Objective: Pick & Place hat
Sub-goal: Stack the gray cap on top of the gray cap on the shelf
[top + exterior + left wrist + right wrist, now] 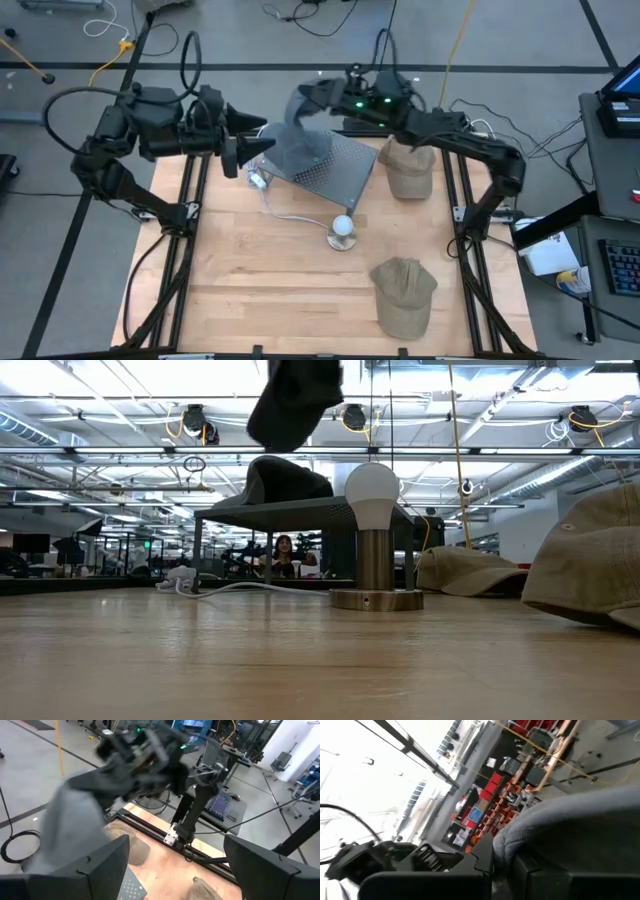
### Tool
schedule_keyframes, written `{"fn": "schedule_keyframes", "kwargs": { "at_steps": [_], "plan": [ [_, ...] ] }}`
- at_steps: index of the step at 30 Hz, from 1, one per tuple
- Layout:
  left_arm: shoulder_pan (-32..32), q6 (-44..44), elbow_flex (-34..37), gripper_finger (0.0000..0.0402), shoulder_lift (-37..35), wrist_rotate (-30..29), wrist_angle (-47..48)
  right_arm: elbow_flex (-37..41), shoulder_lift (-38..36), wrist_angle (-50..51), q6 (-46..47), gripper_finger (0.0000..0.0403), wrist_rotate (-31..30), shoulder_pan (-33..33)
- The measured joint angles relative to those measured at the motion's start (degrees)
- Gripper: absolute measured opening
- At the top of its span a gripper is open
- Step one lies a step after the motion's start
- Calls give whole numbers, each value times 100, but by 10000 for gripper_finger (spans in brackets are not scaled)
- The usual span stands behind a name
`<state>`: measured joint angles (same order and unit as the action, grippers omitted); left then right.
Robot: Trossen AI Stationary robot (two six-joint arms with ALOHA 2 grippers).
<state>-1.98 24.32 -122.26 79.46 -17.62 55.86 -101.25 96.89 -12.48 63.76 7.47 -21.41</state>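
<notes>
Wooden table (250,290), lower edge cut off. Perforated metal stand (335,165) at rear centre, partly hidden under grey hat (300,140). Hat lifted above stand, pinched at one edge by right gripper (305,100), fingertips buried in fabric. Left gripper (238,150) beside hat, fingers spread, holding nothing. Tan hats (405,295) front and rear right. Bulb lamp (342,232) near centre.

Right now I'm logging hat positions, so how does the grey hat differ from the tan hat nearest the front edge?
The grey hat is dark grey; the tan hat is khaki. The grey hat hangs in the air above the perforated metal stand, gripped by the right gripper, while the tan hat lies flat on the wooden table, untouched. The grey hat droops and folds; the tan hat keeps its shape. Both are soft caps.
</notes>
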Motion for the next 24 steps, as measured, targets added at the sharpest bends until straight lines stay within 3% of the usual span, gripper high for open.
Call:
{"fn": "schedule_keyframes", "kwargs": {
  "at_steps": [10, 16, 24],
  "plan": [
    [2, -15, 0, 334, 2, -1, 4, 0, 1297, -1976, -304, 17, 299, -110],
    [2, -152, 0, 326, 2, 3, 4, 0, 1689, -1887, -473, 17, 501, -107],
    [2, -363, 0, 332, 2, 159, 7, 7, 1511, -959, -1062, 16, 787, -100]
  ]
}}
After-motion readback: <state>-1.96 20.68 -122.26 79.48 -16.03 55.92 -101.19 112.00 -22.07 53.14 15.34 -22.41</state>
